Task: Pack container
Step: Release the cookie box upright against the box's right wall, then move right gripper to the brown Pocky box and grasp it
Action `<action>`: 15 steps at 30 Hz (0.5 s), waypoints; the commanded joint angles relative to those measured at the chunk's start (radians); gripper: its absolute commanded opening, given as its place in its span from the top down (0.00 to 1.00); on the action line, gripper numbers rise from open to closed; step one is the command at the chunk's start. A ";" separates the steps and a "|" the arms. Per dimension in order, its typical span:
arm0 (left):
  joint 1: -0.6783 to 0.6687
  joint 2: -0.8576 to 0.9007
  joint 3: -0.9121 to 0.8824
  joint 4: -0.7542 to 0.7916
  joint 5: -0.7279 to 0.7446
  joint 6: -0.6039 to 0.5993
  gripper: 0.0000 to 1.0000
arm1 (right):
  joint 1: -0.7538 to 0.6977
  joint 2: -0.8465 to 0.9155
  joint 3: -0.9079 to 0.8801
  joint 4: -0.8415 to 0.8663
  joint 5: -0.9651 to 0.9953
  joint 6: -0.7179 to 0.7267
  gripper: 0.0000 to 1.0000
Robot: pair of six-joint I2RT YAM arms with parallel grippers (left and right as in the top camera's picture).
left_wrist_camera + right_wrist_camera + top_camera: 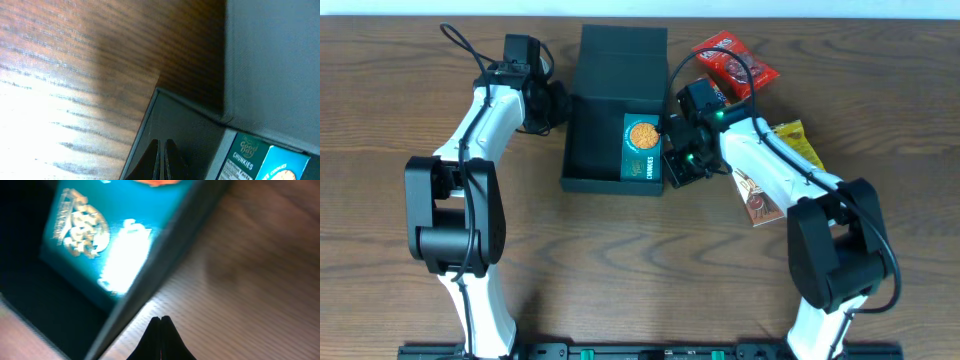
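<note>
The container [590, 140] is a dark grey-green shallow box at the table's middle, open, with its flap lid [622, 60] standing at the back. A teal snack packet [642, 148] lies inside against the right wall. My left gripper [558, 106] is shut and empty at the box's left wall. In the left wrist view its fingertips [163, 149] sit just outside the box rim [142, 130], with the teal packet [260, 160] to the right. My right gripper [672, 160] is shut and empty just outside the right wall. Its fingertips [161, 320] are over bare table beside the wall [150, 275] and the teal packet [95, 240].
A red snack packet [735, 62] lies at the back right. A yellow packet [800, 142] and a brown and white packet [760, 203] lie to the right, partly under the right arm. The table is dark wood.
</note>
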 commanded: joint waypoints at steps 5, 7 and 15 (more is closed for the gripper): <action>-0.007 0.024 -0.004 -0.022 0.007 -0.009 0.94 | -0.121 0.006 0.047 -0.002 0.064 -0.019 0.99; -0.007 0.023 -0.004 -0.035 0.006 -0.008 0.94 | -0.156 0.003 0.093 -0.010 0.097 -0.019 0.99; 0.005 0.019 -0.002 -0.050 -0.008 -0.030 0.94 | -0.217 0.003 0.241 0.015 0.231 -0.225 0.15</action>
